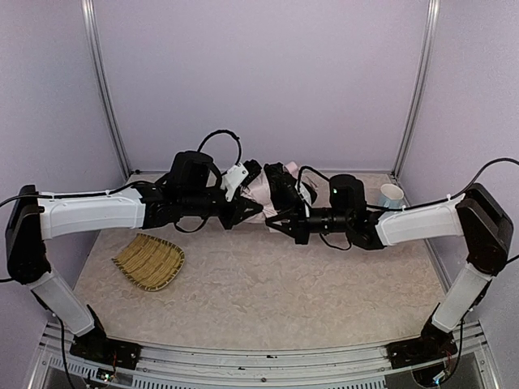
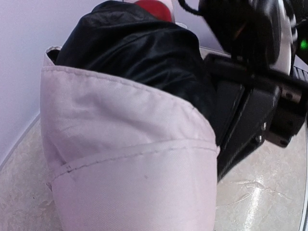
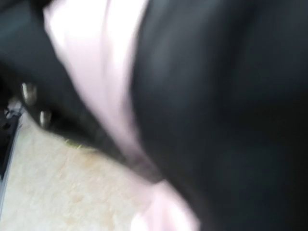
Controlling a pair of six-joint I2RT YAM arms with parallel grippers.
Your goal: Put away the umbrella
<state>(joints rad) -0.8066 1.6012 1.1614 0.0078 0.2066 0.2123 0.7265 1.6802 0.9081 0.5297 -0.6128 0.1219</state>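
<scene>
The umbrella [image 1: 261, 191] is folded into a bunch of pale pink canopy and black lining, held above the back middle of the table between my two grippers. My left gripper [image 1: 242, 212] is closed on its left side. Pink cloth [image 2: 130, 163] fills the left wrist view and hides the fingers, with black lining [image 2: 139, 53] above it. My right gripper [image 1: 284, 221] holds the right side. Its black body [image 2: 250, 110] presses against the lining. The right wrist view is blurred, filled with black lining [image 3: 221, 110] and a strip of pink cloth [image 3: 101, 62].
A woven straw tray [image 1: 150, 261] lies on the table at the left. A pale cup [image 1: 391, 194] stands at the back right by the frame post. The marbled tabletop [image 1: 276, 292] lies below the arms. Purple walls close in the back and sides.
</scene>
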